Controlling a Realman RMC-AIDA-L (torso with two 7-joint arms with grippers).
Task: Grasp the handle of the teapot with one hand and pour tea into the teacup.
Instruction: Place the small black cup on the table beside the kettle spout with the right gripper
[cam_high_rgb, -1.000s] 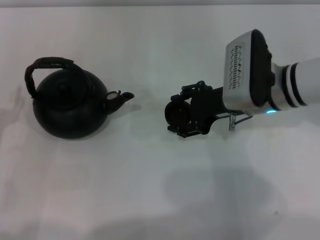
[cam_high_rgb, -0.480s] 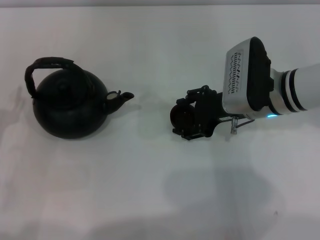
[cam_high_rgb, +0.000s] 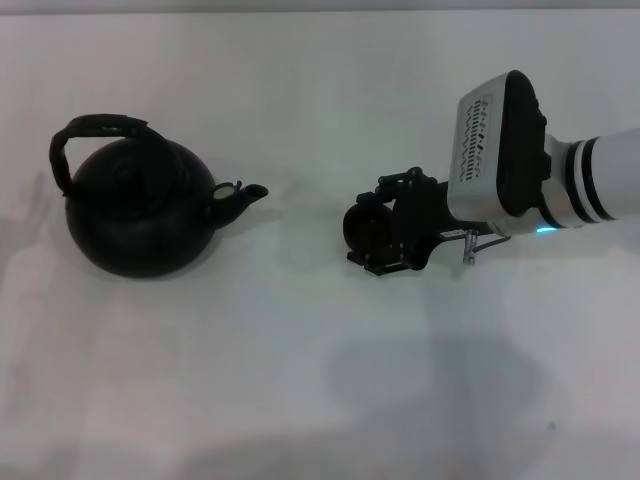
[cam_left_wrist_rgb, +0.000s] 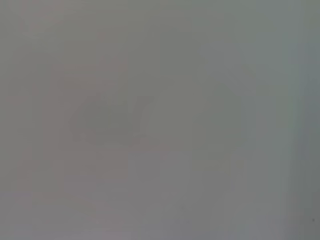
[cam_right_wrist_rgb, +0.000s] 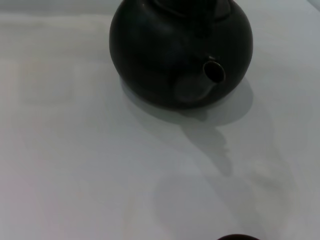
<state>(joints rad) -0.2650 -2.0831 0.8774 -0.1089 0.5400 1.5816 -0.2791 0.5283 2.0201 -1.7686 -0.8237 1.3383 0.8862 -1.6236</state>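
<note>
White and bare around the objects, the counter carries the teapot on the robot's left side, standing upright with its arched handle over the lid and its stubby dark-tipped spout pointing toward the robot's right. Well apart from the spout, the right hand reaches in from the right on its white and silver arm. The teacup, a small round dark shape, sits at the hand's tip, framed by the black fingers; how tightly they close on it I cannot tell, since dark cup and dark fingers merge. In the right wrist view the teapot faces the camera spout-first, its shadow falling on the counter, and a sliver of the teacup's rim shows at the picture's edge. The left wrist view shows only a blank grey surface, and the left hand appears nowhere.
</note>
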